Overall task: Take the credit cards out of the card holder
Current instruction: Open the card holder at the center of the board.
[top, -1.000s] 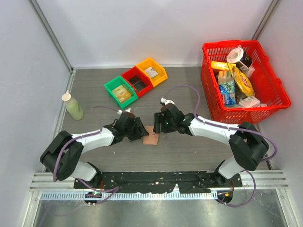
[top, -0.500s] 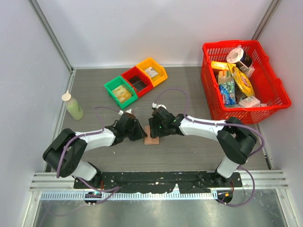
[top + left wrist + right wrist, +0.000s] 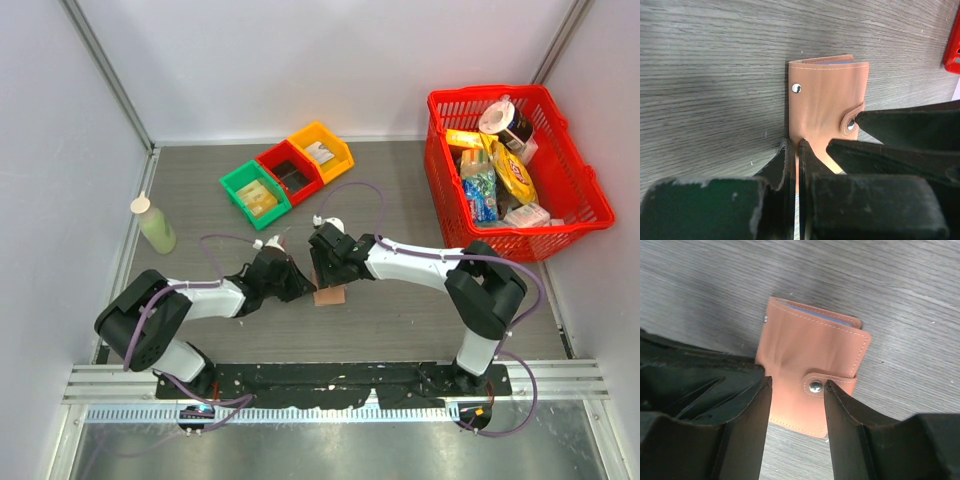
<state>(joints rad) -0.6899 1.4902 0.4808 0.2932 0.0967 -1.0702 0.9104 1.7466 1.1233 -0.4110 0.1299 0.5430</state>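
Standing near the left edge of the grey table [image 3: 420, 325], a pale green bottle [image 3: 155, 225] is noted upright. To its right, further back, a green bin [image 3: 255, 195], a red bin [image 3: 290, 172] and an orange bin [image 3: 322, 150] are set touching in a slanted row.

Nearer, at mid-table, the left gripper [image 3: 796, 155] is recorded with its fingers pressed together at the middle of the left edge of the card holder [image 3: 805, 345]. Whether that edge is actually pinched between them cannot be told.

The card holder lies flat on the table between the two grippers. It is folded shut, tan face up, with its snap tab [image 3: 815, 386] wrapped over the right edge. A pale blue-grey strip (the lining, by appearance) is seen along its far edge.

The right gripper [image 3: 796, 385] is held low over the holder. Its jaws are parted and grasp nothing, one finger on either side of the snap tab.

At the far right, well apart, a red basket [image 3: 580, 190] filled with packaged goods is observed.
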